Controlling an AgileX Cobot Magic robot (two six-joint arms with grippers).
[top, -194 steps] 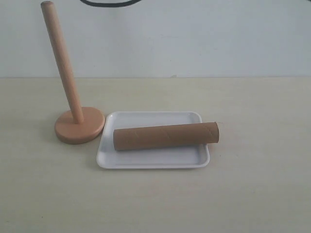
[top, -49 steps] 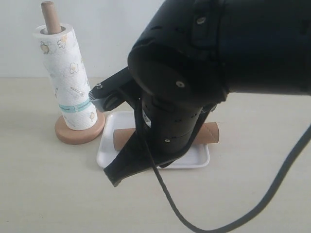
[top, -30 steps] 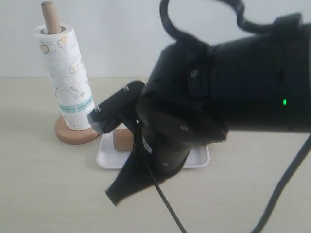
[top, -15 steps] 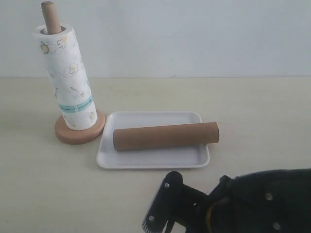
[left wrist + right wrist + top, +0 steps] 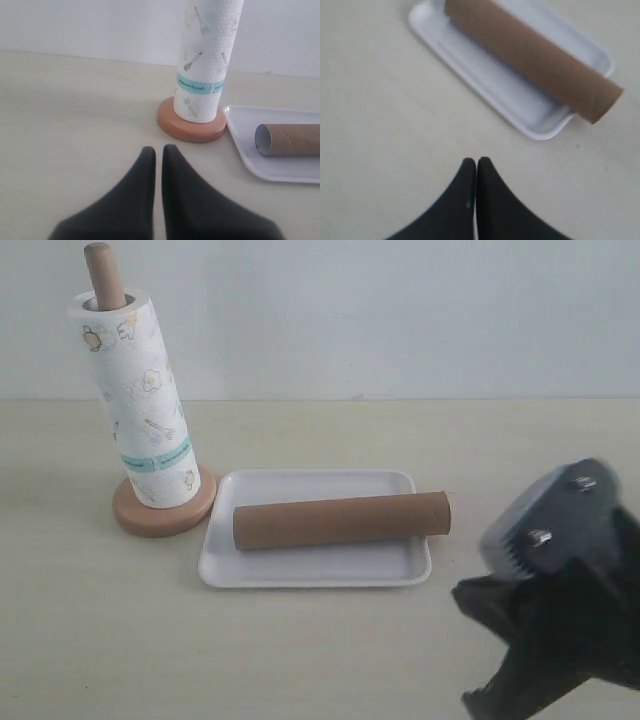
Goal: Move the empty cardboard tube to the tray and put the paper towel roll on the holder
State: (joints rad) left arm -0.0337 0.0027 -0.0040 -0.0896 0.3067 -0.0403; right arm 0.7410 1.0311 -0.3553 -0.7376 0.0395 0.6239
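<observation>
The empty cardboard tube (image 5: pixel 340 520) lay across the tray (image 5: pixel 312 568), one end reaching over its rim. Just beside the tray stood the holder (image 5: pixel 160 517), the paper towel roll (image 5: pixel 138 405) upright on it. The left gripper (image 5: pixel 158 152) and the right gripper (image 5: pixel 476 163) were apart from the tray, both clenched and holding nothing.

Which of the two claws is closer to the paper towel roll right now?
Left. The left gripper faces the roll across a short stretch of table; the right gripper is past the tray, on the side away from the roll.
</observation>
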